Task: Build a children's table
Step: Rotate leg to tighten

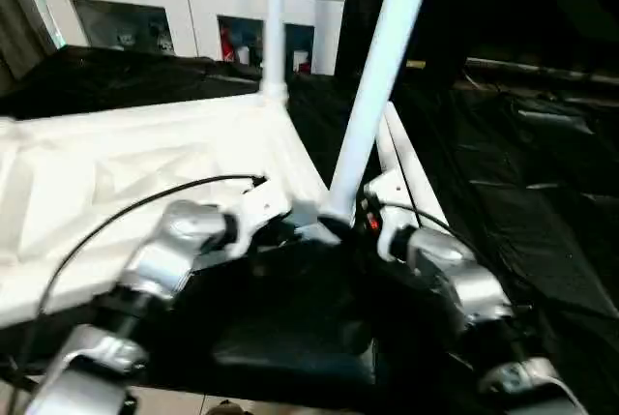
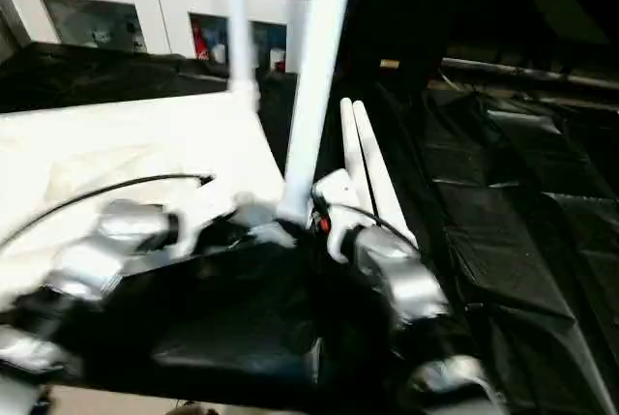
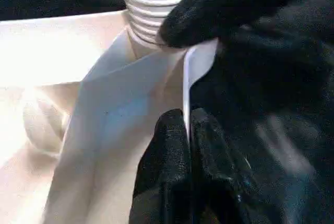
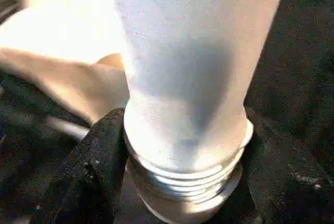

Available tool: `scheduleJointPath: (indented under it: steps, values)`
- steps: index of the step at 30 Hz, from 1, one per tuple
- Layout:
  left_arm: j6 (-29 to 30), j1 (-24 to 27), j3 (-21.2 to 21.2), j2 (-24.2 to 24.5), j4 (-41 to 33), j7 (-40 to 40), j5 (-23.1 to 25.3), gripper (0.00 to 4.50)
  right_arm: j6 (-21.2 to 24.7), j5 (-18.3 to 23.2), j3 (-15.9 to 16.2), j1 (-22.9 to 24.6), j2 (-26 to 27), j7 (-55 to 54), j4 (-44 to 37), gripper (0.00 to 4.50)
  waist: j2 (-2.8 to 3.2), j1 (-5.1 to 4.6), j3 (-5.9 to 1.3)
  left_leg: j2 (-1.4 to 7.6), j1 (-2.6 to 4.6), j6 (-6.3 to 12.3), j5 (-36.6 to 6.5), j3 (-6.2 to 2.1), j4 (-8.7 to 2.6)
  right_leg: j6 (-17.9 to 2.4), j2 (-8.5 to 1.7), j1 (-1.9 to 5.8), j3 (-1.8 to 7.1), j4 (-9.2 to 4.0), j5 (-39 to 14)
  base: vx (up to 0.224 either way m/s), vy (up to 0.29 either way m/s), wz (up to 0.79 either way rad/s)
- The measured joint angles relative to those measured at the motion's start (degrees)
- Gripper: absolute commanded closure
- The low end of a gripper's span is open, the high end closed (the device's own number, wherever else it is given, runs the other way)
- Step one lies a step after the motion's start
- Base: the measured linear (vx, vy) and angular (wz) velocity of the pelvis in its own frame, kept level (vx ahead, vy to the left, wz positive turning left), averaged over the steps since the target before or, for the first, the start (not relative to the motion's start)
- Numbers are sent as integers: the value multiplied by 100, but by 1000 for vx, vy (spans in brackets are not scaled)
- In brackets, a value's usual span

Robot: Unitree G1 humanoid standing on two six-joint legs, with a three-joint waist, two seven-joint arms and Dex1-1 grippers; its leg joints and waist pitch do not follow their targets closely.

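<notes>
Here the white plastic rectangular tabletop [image 1: 145,183] lies ribbed underside up on the black-covered counter [image 1: 542,231], filling the left of the scene. At its far corner a long white tapered tubular leg [image 1: 274,18] stands upright in its socket. The left gripper [image 3: 189,125] has its black fingers [image 3: 167,172] pinched shut on the thin edge wall of the tabletop at the near corner. Just right of it, a second white tapered leg [image 1: 382,67] rises from that near corner socket, its threaded base showing above the rim. The right gripper [image 4: 180,182] has its fingers [image 4: 94,172] closed around this leg's base. Two more white legs [image 1: 411,178] lie side by side on the counter, just right of the tabletop.
</notes>
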Motion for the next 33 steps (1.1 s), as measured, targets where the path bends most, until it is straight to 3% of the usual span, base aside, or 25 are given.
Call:
scheduleJointPath:
  steps: [3,7,9,13,19,24,28,33]
  values:
    - [203,-14,-21,-369,23,528,178,450,-121,-56,-182,-258,252,-677,445,175,4,-5,-2,-3,25,0,0,0,-4,15,-5,20,0,-9,-9,0,0,0]
    - [233,-12,-41,-449,23,680,233,450,-302,-66,-237,-295,296,-769,614,175,7,14,-4,-4,40,-1,-1,0,-19,29,-5,31,0,-13,-17,0,0,0]
    - [223,-13,-38,-451,22,697,257,450,-367,-65,-281,-324,312,-733,679,119,7,15,-4,-5,40,-1,0,0,-26,28,-4,30,-1,-13,-17,0,0,0]
    - [142,-12,-35,-395,21,612,272,450,-382,-69,-289,-338,250,-432,662,69,7,15,-1,-5,35,-1,0,0,-29,25,-4,24,-2,-15,-14,0,0,0]
    - [-267,-1,-62,-67,21,182,140,450,-306,-213,215,-37,-402,520,32,69,5,74,2,-4,15,-1,0,0,-50,17,-3,0,-7,-17,-7,0,0,0]
    - [-510,5,-44,208,12,-277,19,450,-201,-236,388,153,-837,1246,-459,69,6,84,2,-3,-26,-2,2,0,-48,17,-2,-34,-12,-23,-7,0,0,0]
    - [-950,201,-9,766,-136,-1168,-327,450,-76,-63,594,385,-1275,2108,-1051,69,6,66,2,3,-47,-1,3,0,-44,16,1,-47,-18,-37,-8,0,0,0]
    - [-1162,324,-60,1022,-273,-1907,-527,450,59,63,711,446,-1345,2574,-1394,69,7,89,3,5,-61,0,2,0,-27,14,-2,-44,-22,-46,-10,0,0,0]
